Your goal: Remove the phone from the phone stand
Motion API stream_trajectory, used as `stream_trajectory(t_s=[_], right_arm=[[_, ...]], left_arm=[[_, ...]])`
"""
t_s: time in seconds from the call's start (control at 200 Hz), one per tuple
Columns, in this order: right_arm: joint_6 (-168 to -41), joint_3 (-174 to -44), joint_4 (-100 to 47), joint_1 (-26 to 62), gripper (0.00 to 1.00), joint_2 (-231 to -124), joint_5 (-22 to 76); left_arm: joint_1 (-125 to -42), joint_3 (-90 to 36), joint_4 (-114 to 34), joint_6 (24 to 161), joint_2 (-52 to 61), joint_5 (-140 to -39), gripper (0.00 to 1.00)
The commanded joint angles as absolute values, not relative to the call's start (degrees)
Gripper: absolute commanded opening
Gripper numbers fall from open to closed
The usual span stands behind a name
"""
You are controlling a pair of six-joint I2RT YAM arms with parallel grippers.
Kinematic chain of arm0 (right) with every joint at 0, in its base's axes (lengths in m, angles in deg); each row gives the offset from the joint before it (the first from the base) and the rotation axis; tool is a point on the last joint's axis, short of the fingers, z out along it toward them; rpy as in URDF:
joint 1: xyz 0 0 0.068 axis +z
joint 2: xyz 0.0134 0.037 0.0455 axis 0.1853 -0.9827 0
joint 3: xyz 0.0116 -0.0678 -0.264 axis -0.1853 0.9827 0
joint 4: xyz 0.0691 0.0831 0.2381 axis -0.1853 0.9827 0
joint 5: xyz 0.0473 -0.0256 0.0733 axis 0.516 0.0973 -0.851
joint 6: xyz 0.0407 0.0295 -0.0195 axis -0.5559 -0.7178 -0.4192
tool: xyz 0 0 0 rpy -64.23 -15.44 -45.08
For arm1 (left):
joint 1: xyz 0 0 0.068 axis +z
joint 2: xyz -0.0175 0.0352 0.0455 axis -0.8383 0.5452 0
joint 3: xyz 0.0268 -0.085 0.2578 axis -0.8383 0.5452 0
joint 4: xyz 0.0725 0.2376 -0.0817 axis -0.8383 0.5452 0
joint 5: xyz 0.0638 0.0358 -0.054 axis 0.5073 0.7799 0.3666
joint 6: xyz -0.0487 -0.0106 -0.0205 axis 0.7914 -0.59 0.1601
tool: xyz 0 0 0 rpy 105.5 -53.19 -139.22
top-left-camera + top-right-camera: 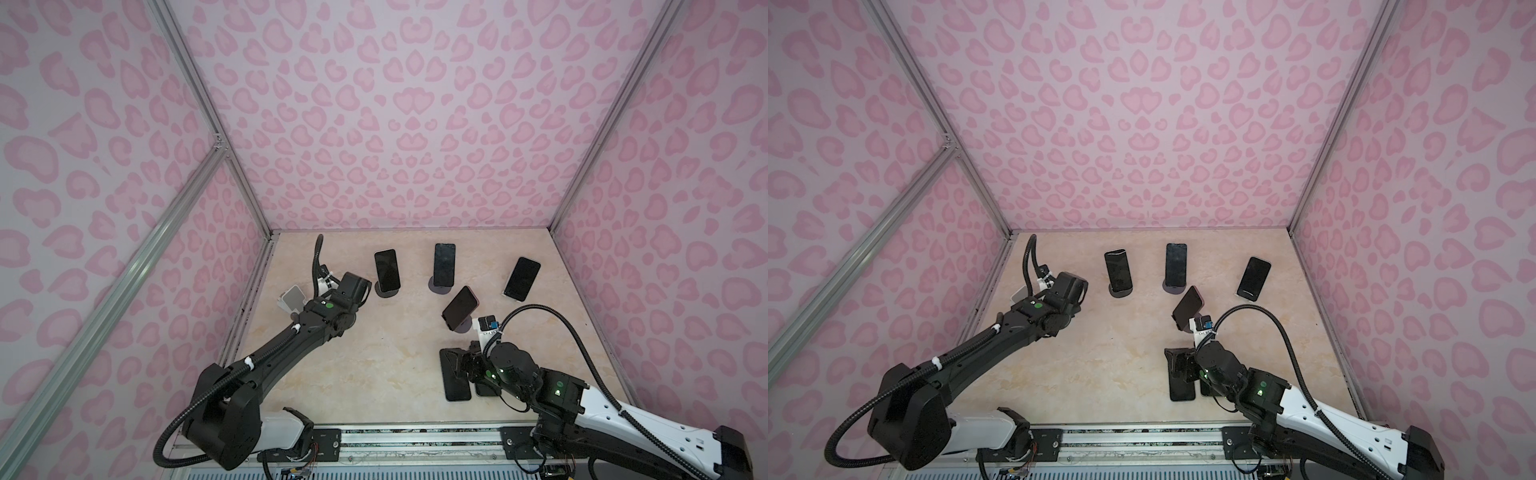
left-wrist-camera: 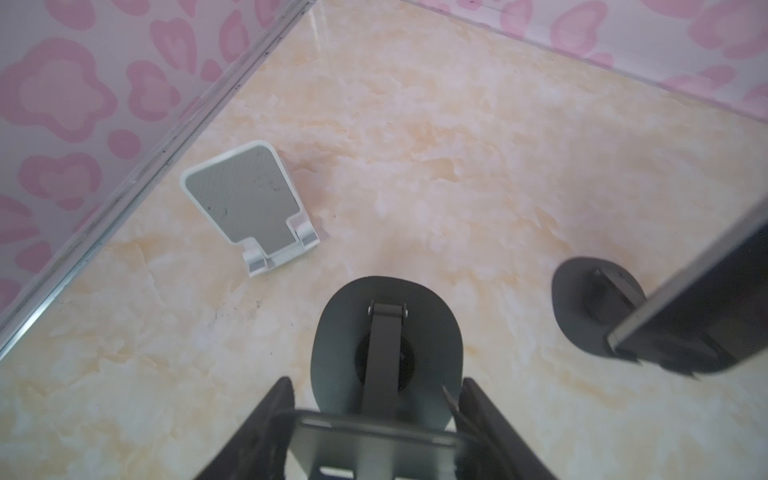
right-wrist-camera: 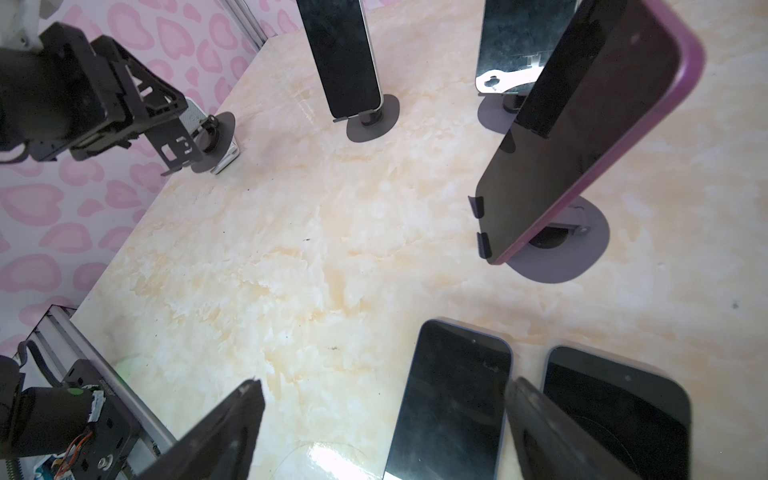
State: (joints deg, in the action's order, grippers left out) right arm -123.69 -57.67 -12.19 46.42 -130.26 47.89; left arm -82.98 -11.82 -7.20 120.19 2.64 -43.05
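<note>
The left gripper (image 2: 377,384) is clenched on the back plate of an empty dark stand (image 2: 386,332). An empty white stand (image 2: 249,203) sits near it, by the wall.

The right gripper (image 3: 386,384) has its jaws spread wide and holds nothing. It hangs low over two flat phones (image 3: 453,399), one of them below the gap between its fingers (image 3: 540,428). It touches neither phone.

The purple phone (image 3: 582,137) leans on a grey stand (image 3: 582,249), just beyond the flat pair. Three upright phones (image 1: 444,264) stand farther back.

Both top views high, looking down, wrist views close over shared tabletop (image 2: 457,166)
</note>
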Motion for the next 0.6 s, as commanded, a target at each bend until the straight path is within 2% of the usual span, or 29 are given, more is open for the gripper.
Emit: stream_trajectory(t_s=[0.0,0.2,0.5,0.54,0.595], right_arm=[[-123.31,-57.77,-13.6,46.45,0.93,-129.4,47.85],[-123.1,-57.31,-11.7,46.45,0.93,-126.66,48.54],[-122.03,-58.45,-8.86,45.75,0.93,-124.59,49.99],[-121.92,-58.9,-8.06,45.73,0.93,-124.06,50.55],[-121.63,-59.66,-6.49,45.72,0.93,-123.21,51.58]], left_arm=[[-76.52,-16.42,-11.84,114.43,8.78,-47.69,0.56],[-70.51,-23.93,-14.23,111.25,20.36,-52.61,0.55],[-69.56,-29.34,-13.78,110.37,28.0,-52.71,0.56],[-69.53,-29.82,-13.31,110.52,28.97,-52.75,0.57],[-69.38,-30.23,-12.67,110.79,29.9,-53.1,0.64]])
